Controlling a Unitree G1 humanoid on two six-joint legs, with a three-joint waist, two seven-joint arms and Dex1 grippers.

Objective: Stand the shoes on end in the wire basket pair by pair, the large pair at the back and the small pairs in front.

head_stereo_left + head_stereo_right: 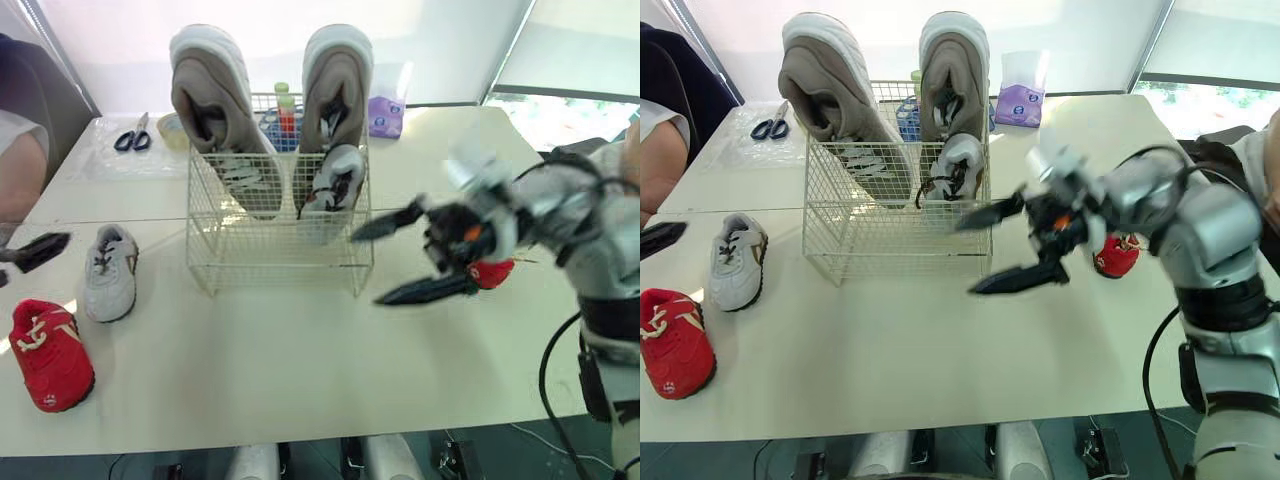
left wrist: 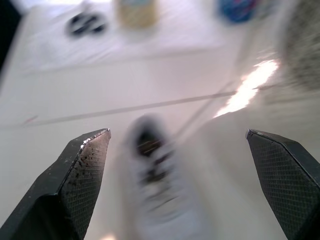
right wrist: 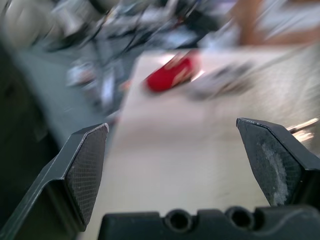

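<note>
Wire in a cream coat forms the basket, which stands just off the tips of the right claw, on that claw's left. The right claw hangs above the table with its two black fingers spread wide and nothing between them. At the back of the basket, beyond the claw, two large taupe shoes stand on end side by side, the left one and the right one, both rising well above the rim. In front of the right one a small white shoe stands upright inside the wire, in the section nearest the right claw. A small red shoe lies on the table just behind the right claw, on its outer side. The left claw is also spread and empty; a second small white shoe lies flat on the table just to its right, seen blurred between its fingers in the wrist view, apart from both. Another red shoe lies nearer the table's front edge than the left claw. Scissors and a purple pack lie far beyond both claws.
</note>
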